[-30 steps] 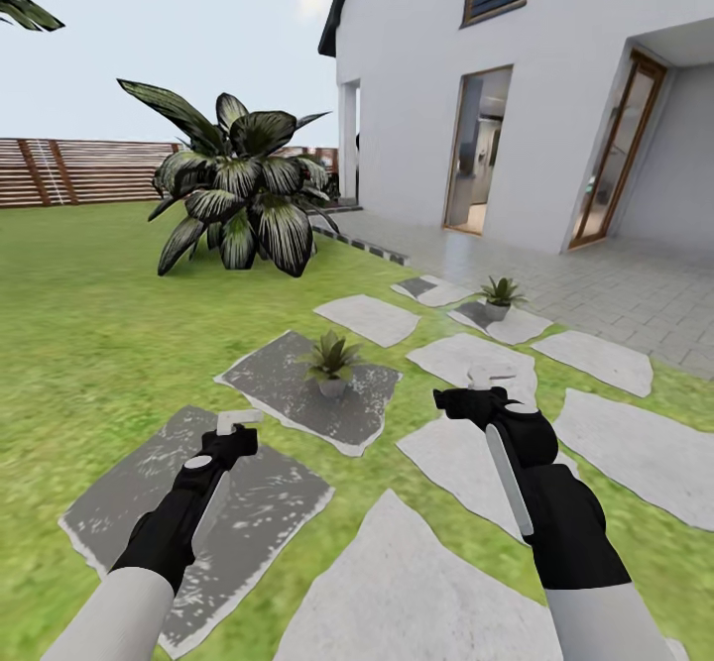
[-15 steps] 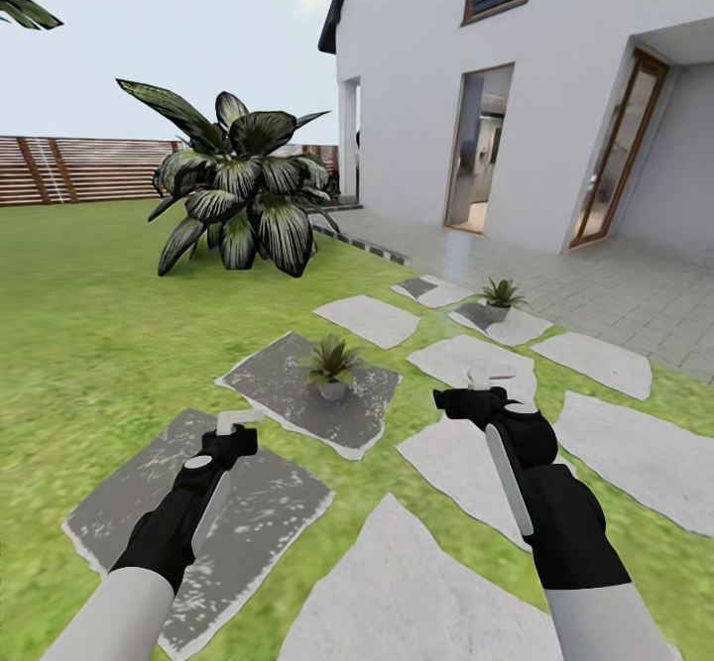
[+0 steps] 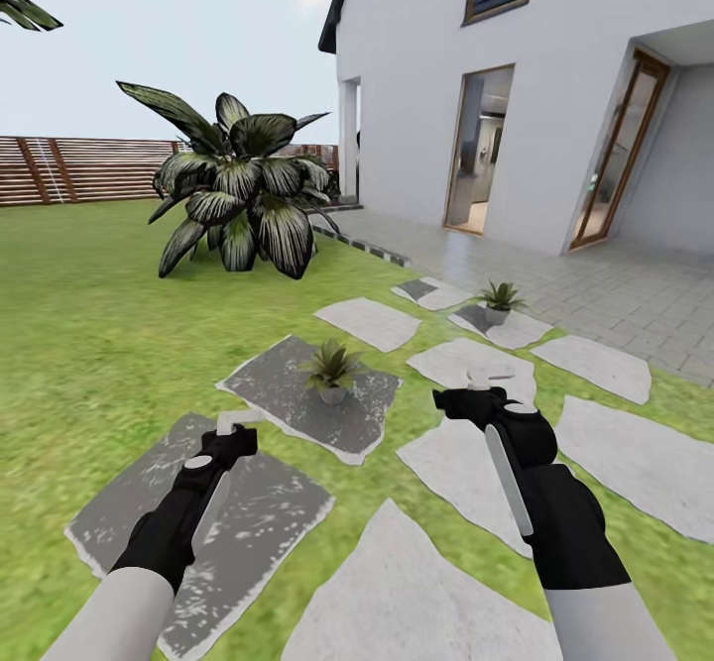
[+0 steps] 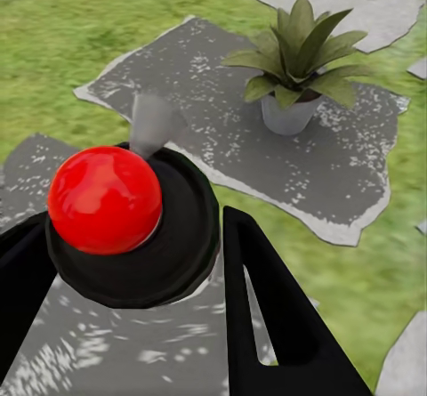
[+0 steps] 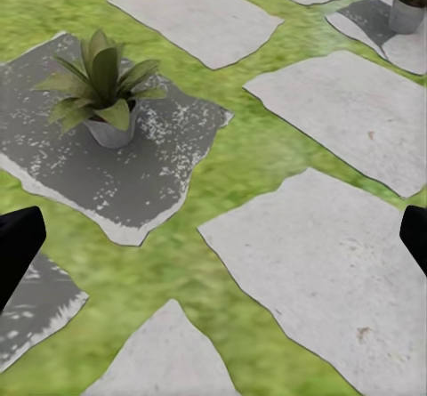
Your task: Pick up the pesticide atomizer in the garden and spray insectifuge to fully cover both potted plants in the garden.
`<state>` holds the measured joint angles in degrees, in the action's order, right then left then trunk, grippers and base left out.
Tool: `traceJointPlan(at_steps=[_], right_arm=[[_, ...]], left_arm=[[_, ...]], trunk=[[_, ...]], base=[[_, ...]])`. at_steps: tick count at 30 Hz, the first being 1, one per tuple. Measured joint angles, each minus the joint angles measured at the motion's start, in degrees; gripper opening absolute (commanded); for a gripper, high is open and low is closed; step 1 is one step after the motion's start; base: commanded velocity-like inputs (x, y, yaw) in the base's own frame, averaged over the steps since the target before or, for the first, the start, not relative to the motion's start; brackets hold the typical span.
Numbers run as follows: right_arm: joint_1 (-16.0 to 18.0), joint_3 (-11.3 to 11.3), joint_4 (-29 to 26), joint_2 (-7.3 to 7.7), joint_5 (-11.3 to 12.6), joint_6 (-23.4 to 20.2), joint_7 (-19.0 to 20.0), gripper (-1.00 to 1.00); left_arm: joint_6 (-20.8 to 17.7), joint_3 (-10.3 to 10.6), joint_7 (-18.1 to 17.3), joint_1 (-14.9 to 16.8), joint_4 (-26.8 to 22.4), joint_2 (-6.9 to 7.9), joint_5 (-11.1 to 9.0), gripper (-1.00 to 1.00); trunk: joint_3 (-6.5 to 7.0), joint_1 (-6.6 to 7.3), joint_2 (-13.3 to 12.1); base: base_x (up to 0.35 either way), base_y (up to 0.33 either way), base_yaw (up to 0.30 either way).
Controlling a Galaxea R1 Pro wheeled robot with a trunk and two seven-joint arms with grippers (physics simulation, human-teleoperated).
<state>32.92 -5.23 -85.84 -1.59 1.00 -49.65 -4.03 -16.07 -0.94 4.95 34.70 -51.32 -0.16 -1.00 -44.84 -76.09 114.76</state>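
My left gripper (image 3: pixel 236 427) is shut on the pesticide atomizer (image 4: pixel 173 240). In the left wrist view it is a dark round body between my black fingers (image 4: pixel 267 316), with a red ball (image 4: pixel 105 198) on it. Its grey nozzle (image 4: pixel 151 122) points toward the near potted plant (image 4: pixel 298 58). That plant (image 3: pixel 331 369) stands in a grey pot on a dark speckled slab (image 3: pixel 288 393), just ahead of both hands. The second potted plant (image 3: pixel 501 299) stands farther off to the right on a partly darkened slab, also in the right wrist view (image 5: pixel 407 0). My right gripper (image 3: pixel 486 385) is open and holds nothing.
A big dark broad-leaved plant (image 3: pixel 238 190) grows on the lawn behind. The white house (image 3: pixel 555 96) and its paved terrace (image 3: pixel 615 294) lie to the right. A brown slatted fence (image 3: pixel 79 170) closes the back. Pale stone slabs (image 3: pixel 416 592) lie under my right arm, a dark speckled one under my left.
The whole picture has shifted very slightly, so the camera moved a touch. Both arms keep their pose.
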Motion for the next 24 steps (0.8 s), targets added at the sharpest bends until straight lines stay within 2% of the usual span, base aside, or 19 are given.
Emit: traceJointPlan(at_steps=[13, 24], right_arm=[[0.00, 0.12, -0.04, 0.00, 0.00, 0.00, -0.02, 1.00], [0.00, 0.04, -0.02, 0.00, 0.00, 0.00, -0.02, 1.00]], left_arm=[[-0.04, 0.00, 0.00, 0.00, 0.00, 0.00, 0.03, -1.00], [-0.02, 0.00, 0.00, 0.00, 0.00, 0.00, 0.04, -1.00]], trunk=[[2.37, 2.86, -5.21], [5.23, 5.27, -9.63]], base=[[0.000, 0.000, 0.000], [0.000, 0.000, 0.000]])
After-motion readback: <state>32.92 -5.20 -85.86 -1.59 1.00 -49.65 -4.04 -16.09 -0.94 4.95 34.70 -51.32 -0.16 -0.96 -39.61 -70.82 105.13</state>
